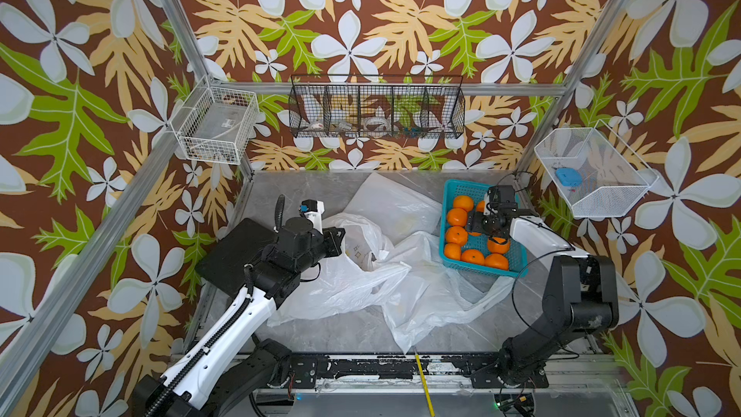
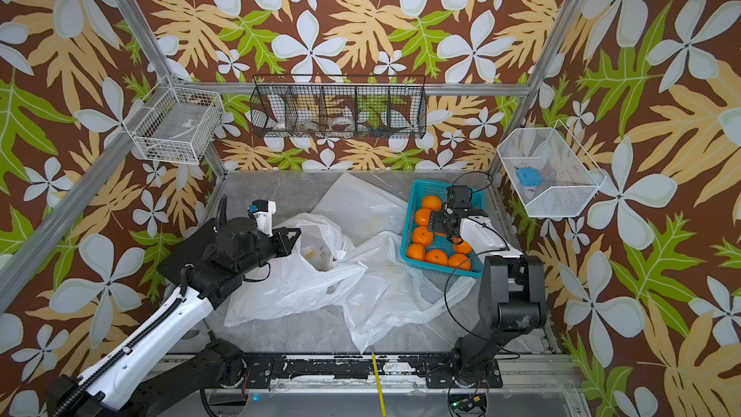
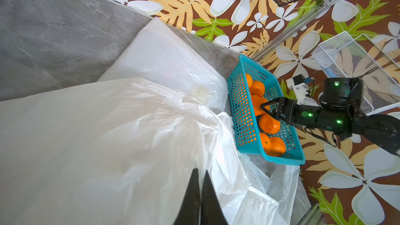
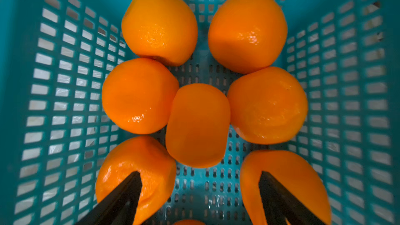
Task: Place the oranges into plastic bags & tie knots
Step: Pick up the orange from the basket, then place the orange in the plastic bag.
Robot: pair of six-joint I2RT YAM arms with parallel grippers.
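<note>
Status: my right gripper (image 4: 199, 173) is spread wide with nothing in it, hanging inside the teal basket (image 1: 444, 234). All the oranges (image 1: 457, 217) I can see are in that basket; none shows in a bag, and nothing is knotted.

My left gripper (image 1: 339, 234) is well away from the basket and clamped shut on the rim of the open bag (image 1: 341, 290), propping its mouth up. The left wrist view shows only the tips pressed together over white film. A second bag (image 1: 425, 286) lies crumpled just beside the basket. A third bag (image 1: 397, 202) lies flat beside the basket's far end.

Risks as I see them:
- My target looks like the centre orange (image 4: 198, 124), which touches its neighbours on both sides. My fingertips (image 4: 129, 182) sit over the outer fruit, not over the gaps. Going straight down, I'd likely land on those or wedge two at once.
- The skin is glossy and round, so an off-centre squeeze could squirt it out.
- The basket looks light, so a side push could slide it.
- The left pinch is on thin film. If it slips, the mouth collapses and the drop misses.
- The second bag's film runs to the basket's near edge. I can't tell if it is trapped under it; a tug could drag the basket.
</note>
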